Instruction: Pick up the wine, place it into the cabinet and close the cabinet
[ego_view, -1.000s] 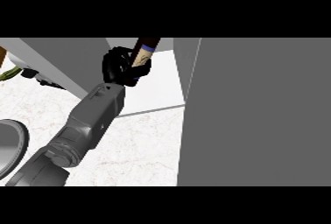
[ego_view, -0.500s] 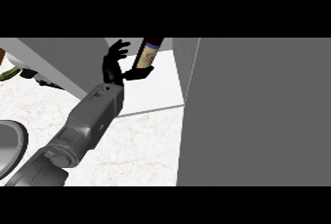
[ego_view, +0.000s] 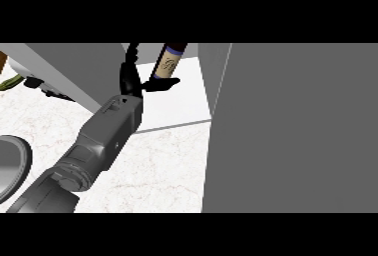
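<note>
The wine bottle (ego_view: 168, 62), with a tan label and a blue band near its top, stands upright on the white floor of the cabinet (ego_view: 186, 102). My left hand (ego_view: 134, 80) is just left of the bottle and open. Its fingers point straight up and its thumb reaches toward the bottle's base. I cannot tell whether the thumb touches the bottle. The bottle's top is cut off by the view's edge. The open cabinet door (ego_view: 295, 130) is a large grey panel filling the right side. My right hand does not show.
A grey cabinet wall (ego_view: 74, 70) stands left of my forearm. A round grey basin rim (ego_view: 11, 170) shows at the left edge on the white marble counter (ego_view: 162, 170). A green item (ego_view: 10, 82) and a dark object (ego_view: 46, 88) lie at the far left.
My left hand was curled round the wine bottle a second ago. Its fingers have since straightened and come off it. The bottle stays upright in the cabinet.
</note>
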